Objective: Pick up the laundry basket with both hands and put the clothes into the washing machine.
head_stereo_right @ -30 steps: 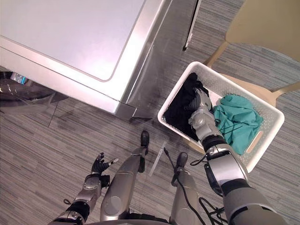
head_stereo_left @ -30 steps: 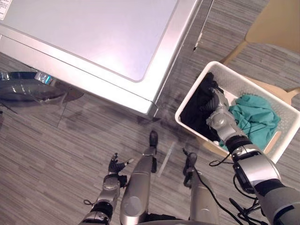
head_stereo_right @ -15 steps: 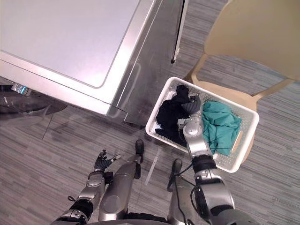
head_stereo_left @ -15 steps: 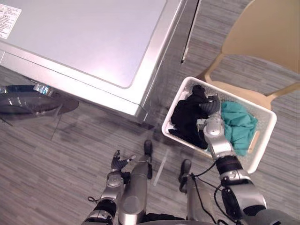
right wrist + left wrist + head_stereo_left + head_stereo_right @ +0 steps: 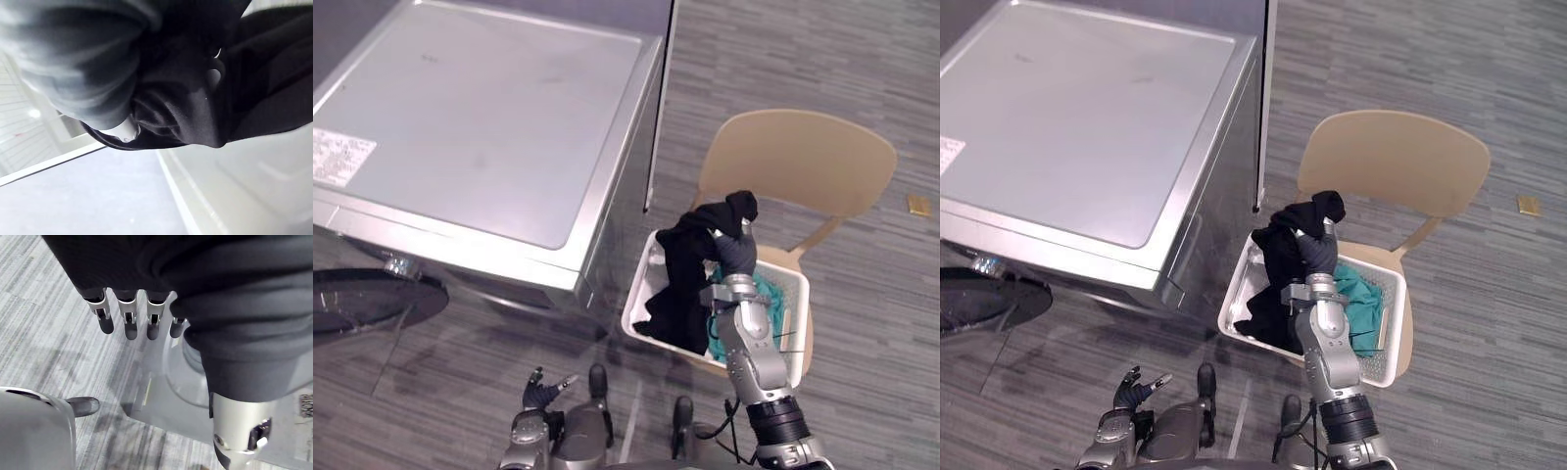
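My right hand is curled tight round the black garment, raised over the basket at frame centre. The cloth's lower end hangs into the basket beside the teal cloth. My left hand, lower left, has its fingers relaxed and holds nothing. The washer is upper left.

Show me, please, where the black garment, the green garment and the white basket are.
black garment [image 5: 683,284], left eye view, on its hanging lower part.
green garment [image 5: 1359,302], right eye view, on its visible folds.
white basket [image 5: 638,291], left eye view, on its left side wall.
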Motion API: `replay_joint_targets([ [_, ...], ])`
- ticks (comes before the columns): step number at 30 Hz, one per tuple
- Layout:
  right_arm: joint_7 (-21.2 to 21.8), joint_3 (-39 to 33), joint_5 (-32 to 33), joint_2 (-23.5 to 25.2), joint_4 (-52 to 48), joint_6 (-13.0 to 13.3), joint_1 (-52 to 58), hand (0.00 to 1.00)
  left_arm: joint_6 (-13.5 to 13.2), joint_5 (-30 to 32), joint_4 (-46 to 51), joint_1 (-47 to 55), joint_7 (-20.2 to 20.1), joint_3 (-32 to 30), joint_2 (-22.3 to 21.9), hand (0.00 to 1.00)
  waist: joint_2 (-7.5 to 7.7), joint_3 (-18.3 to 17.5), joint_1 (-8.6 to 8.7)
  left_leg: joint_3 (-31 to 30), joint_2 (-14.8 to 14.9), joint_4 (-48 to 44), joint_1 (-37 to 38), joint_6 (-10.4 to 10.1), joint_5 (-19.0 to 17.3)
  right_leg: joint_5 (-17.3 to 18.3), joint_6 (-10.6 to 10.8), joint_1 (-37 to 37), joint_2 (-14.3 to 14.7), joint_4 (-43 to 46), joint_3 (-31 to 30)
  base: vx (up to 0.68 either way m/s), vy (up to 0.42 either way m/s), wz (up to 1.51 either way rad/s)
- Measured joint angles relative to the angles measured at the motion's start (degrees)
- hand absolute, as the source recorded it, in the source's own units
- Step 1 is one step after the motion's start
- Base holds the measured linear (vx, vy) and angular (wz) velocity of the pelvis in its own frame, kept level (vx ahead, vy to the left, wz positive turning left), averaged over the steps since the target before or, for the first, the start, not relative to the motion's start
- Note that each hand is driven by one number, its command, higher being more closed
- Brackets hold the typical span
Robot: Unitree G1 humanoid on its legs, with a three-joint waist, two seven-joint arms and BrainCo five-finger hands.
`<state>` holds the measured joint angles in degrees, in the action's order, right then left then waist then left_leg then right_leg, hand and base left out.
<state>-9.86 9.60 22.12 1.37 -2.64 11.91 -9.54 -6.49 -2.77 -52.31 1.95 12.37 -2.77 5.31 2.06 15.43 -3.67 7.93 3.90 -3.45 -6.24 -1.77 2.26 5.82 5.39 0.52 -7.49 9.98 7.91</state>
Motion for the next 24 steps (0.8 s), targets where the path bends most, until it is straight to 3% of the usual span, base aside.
replay_joint_targets([
  [2,0.1,-0.1,2.1,0.0,-1.0,0.8,0.0,1.0,0.0,0.0,0.0,-0.3,0.0,-0.1,0.0,0.0,-0.1,0.0,-0.06,-3.1,0.2,-2.0,-0.3,0.2,-0.1,0.6,0.6,0.0,0.3,4.7,-0.2,0.02,0.017,0.77],
  [3,0.1,-0.1,2.8,0.1,-2.3,1.3,-0.1,1.0,0.0,0.0,0.1,-0.4,0.0,-0.1,0.1,0.0,-0.16,-0.1,-0.08,-4.3,0.2,-2.4,-0.4,1.1,-0.8,3.0,0.8,1.1,0.0,10.2,-1.0,0.0,-0.025,1.31],
  [4,0.1,0.1,3.8,0.1,-3.9,2.0,-0.1,1.0,0.0,0.0,0.2,-0.8,0.0,-0.2,0.5,0.0,0.25,-0.3,0.09,-6.7,-1.0,-3.1,-1.3,1.4,-1.0,6.1,0.4,2.7,-0.9,18.8,-2.3,0.01,-0.046,1.37],
  [6,0.1,1.3,4.3,0.0,-4.4,2.9,-1.9,1.0,-0.3,0.0,1.8,-0.2,0.2,-0.3,0.6,0.0,0.6,-0.7,-0.64,-9.5,-2.6,-5.8,-3.4,1.3,-1.0,7.1,1.1,2.4,-0.8,23.7,-5.4,-0.03,-0.103,1.34],
  [7,0.1,2.9,4.3,0.0,-4.4,3.1,-4.1,1.0,-0.5,-0.1,3.3,1.0,0.3,-1.0,0.7,0.0,0.52,-1.2,-0.79,-10.4,-3.0,-7.5,-5.6,1.0,-0.7,9.4,0.8,1.1,-0.3,20.6,-6.4,-0.13,-0.176,0.93],
  [9,0.1,5.5,4.4,-0.2,-4.4,3.3,-9.6,1.0,-1.0,-1.3,5.6,2.6,0.6,-2.6,0.0,0.0,0.07,-1.5,-3.44,-12.0,-2.6,-7.8,-10.2,-0.7,1.6,13.3,-1.2,0.6,1.3,12.7,-5.3,-0.2,-0.206,0.34],
  [10,0.1,5.8,4.4,-0.6,-4.4,3.3,-11.0,1.0,-1.0,-1.8,6.2,2.7,0.8,-2.5,-0.5,0.0,-0.46,-1.4,-3.43,-13.0,-2.4,-7.8,-11.6,-1.1,2.5,13.8,-1.5,0.6,1.8,11.0,-4.2,-0.25,-0.201,0.42],
  [11,0.0,5.8,4.4,-1.6,-4.4,3.3,-13.3,1.0,-1.0,-2.5,7.8,3.2,1.0,-2.1,-1.9,0.0,-2.39,-1.5,-3.14,-15.3,-1.6,-7.7,-13.9,-1.7,4.4,14.2,-2.6,0.7,3.6,9.0,-2.4,-0.22,-0.153,0.6],
  [12,-0.1,5.5,4.4,-2.5,-4.4,3.3,-14.3,1.0,-1.0,-3.3,8.8,3.4,1.0,-1.6,-2.4,0.0,-3.89,-1.3,-3.13,-16.5,-1.0,-7.5,-14.8,-2.1,5.6,14.0,-3.1,0.7,4.9,8.5,-1.5,-0.31,-0.169,0.84],
  [13,-0.3,4.6,4.0,-4.8,-3.1,3.3,-16.4,1.0,-1.3,-4.2,12.1,4.6,1.0,0.9,-3.6,0.0,-6.27,-0.6,-3.4,-17.0,0.5,-5.2,-14.7,-1.6,10.3,13.1,-4.8,0.8,7.1,8.3,0.2,-0.36,-0.153,0.79],
  [14,-0.8,4.4,3.3,-6.3,-2.4,3.0,-17.1,1.0,-1.6,-4.3,15.1,6.1,0.7,3.3,-4.2,0.0,-7.99,-0.8,-3.27,-15.1,1.6,0.4,-12.4,1.5,8.5,12.2,-6.4,0.9,7.5,8.3,2.9,-0.38,-0.117,0.8],
  [15,-1.2,4.3,2.7,-6.9,-2.6,3.0,-17.1,1.0,-1.7,-4.3,16.4,6.9,0.3,4.4,-4.4,0.0,-8.53,-0.9,-3.22,-13.8,1.8,2.7,-11.8,1.2,4.6,11.9,-7.0,0.8,7.6,8.0,4.9,-0.46,-0.129,1.33],
  [16,-1.5,3.7,1.5,-8.1,-3.0,3.1,-17.9,1.0,-1.6,-4.3,20.4,7.4,-0.1,5.7,-4.8,0.0,-6.7,-0.6,-1.15,-7.7,0.5,1.6,-13.1,1.9,-2.4,10.5,-9.3,2.0,4.1,5.9,8.3,-0.37,-0.077,1.16],
  [18,-1.5,3.9,0.8,-8.1,-3.3,3.1,-18.3,1.0,-1.7,-4.3,23.6,7.8,0.0,5.6,-4.2,0.0,-6.14,-1.2,-1.4,-4.4,-0.2,-3.9,-14.0,2.6,-1.1,8.1,-9.5,3.1,2.2,4.3,9.4,-0.33,-0.084,0.74],
  [21,-1.1,5.3,-0.8,-9.0,-3.7,3.0,-18.1,1.0,-3.0,-4.0,33.0,8.7,0.2,5.5,-3.5,0.0,-7.05,-1.8,-0.22,-1.0,2.1,-15.6,-9.5,0.1,-3.7,2.1,-9.3,2.8,1.8,-1.4,12.8,-0.25,-0.033,0.62],
  [22,-1.0,5.5,-0.8,-9.1,-4.0,3.0,-18.0,1.0,-3.8,-3.8,36.9,8.0,0.3,6.4,-3.4,0.0,-7.45,-2.2,0.01,-0.5,3.6,-15.6,-5.0,-1.1,-5.4,0.2,-9.4,2.4,2.5,-3.8,14.3,-0.19,0.031,0.6],
  [23,-1.0,5.5,-0.8,-9.1,-5.4,3.0,-17.3,1.0,-4.8,-3.6,39.1,6.8,0.2,8.1,-3.3,0.0,-8.1,-2.9,0.33,-0.7,4.4,-11.5,-1.3,-1.9,-5.1,-0.9,-9.1,2.3,3.3,-5.3,15.9,-0.14,0.048,0.9],
  [24,-0.7,5.5,-0.8,-9.1,-6.9,3.0,-16.8,1.0,-5.4,-2.9,40.9,5.6,0.2,10.2,-3.5,0.0,-9.35,-3.8,1.12,-1.5,5.4,-4.7,2.6,-4.1,-3.0,-1.5,-8.4,2.3,4.4,-6.2,18.0,-0.09,0.061,0.93],
])
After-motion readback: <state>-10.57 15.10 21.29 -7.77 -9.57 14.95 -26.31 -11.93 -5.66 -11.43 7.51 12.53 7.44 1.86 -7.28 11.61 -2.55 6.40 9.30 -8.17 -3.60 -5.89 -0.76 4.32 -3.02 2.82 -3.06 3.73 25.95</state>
